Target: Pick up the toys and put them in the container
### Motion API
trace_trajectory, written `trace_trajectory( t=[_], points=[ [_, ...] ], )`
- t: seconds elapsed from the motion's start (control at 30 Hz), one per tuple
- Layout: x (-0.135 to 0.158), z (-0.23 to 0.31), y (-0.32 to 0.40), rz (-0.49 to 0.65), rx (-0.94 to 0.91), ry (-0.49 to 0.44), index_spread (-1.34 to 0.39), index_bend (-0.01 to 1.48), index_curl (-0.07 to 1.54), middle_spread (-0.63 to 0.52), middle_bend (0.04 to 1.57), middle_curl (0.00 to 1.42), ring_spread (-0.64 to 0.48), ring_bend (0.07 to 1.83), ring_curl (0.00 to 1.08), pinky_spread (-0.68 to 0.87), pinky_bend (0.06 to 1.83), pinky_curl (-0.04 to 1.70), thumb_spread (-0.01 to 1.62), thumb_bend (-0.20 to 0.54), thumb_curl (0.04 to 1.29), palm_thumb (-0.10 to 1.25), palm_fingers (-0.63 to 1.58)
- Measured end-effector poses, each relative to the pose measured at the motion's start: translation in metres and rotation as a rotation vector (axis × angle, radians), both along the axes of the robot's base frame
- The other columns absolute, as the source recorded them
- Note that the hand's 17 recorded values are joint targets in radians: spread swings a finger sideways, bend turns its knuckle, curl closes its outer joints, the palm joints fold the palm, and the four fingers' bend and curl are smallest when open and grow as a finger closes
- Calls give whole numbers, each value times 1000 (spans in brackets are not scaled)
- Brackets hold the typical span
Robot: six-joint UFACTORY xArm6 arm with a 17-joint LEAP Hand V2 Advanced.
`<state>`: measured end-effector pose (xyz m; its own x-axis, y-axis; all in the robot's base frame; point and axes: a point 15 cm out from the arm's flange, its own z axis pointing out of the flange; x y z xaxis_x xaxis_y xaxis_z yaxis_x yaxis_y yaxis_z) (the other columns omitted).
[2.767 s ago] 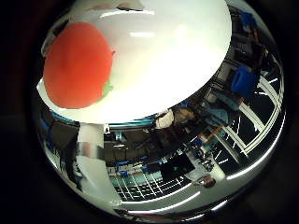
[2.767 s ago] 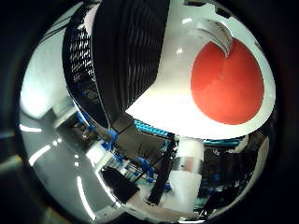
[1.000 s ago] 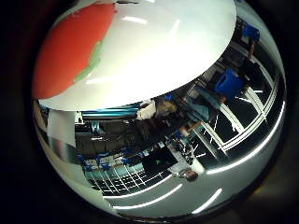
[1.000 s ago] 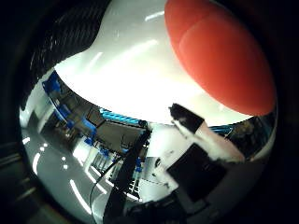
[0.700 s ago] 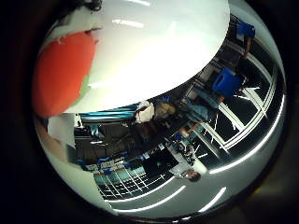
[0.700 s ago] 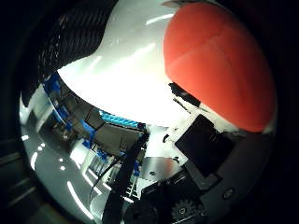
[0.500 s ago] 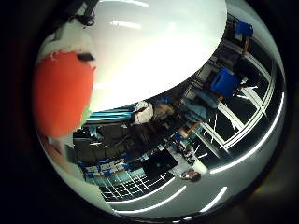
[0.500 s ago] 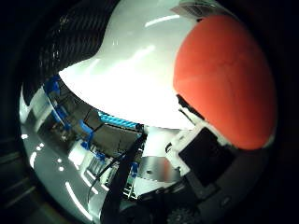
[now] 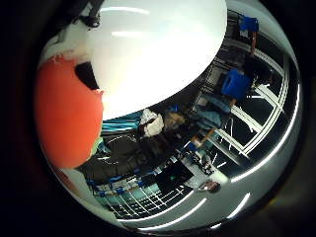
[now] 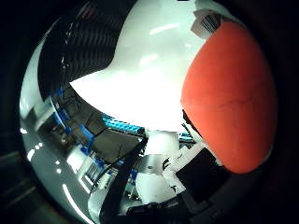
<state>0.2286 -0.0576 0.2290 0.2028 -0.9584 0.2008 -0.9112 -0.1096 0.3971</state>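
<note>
Red round toy (image 10: 229,98) close against the palm, hand (image 10: 187,175) fingers closing round it, white table (image 9: 163,54) beneath, black basket (image 10: 88,44) beside it.

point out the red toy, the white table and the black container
red toy (image 10: 229,98): thumb side palm view, on its rounded red face.
white table (image 9: 163,54): little finger side palm view, on bare tabletop.
black container (image 10: 84,51): thumb side palm view, on its ribbed black wall.

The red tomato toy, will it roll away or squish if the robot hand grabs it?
The red tomato toy looks round and smooth, so a nudge would probably roll it across the white table. Its faint seam suggests soft material that may give slightly. It seems light.
</note>
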Motion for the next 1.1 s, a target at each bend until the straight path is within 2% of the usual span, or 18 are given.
trace_trajectory(
  t=[0.17, 0.4, 0.63, 0.9, 1.1],
  points=[
    [8, 37, -3, 7, 10, -54, -568, 802, 1256, -555, 1133, 1412, -296, 1700, 862, -222, 1713, 921, 1171, 72, 542, 1231, 315],
    [31, 105, -6, -17, 27, -161, -566, 794, 1269, -537, 1129, 1412, -293, 1710, 849, -223, 1701, 932, 1158, 50, 565, 1228, 328],
    [56, 158, 2, -37, 70, -224, -571, 788, 1275, -519, 1118, 1414, -290, 1710, 838, -223, 1692, 938, 1161, 34, 580, 1232, 337],
    [101, 206, 32, -34, 153, -274, -572, 778, 1276, -505, 1114, 1420, -280, 1709, 830, -225, 1693, 944, 1167, 21, 594, 1231, 352],
    [141, 210, 68, -22, 193, -272, -575, 778, 1276, -498, 1119, 1418, -278, 1707, 832, -214, 1684, 949, 1172, 15, 604, 1234, 359]
  ],
)
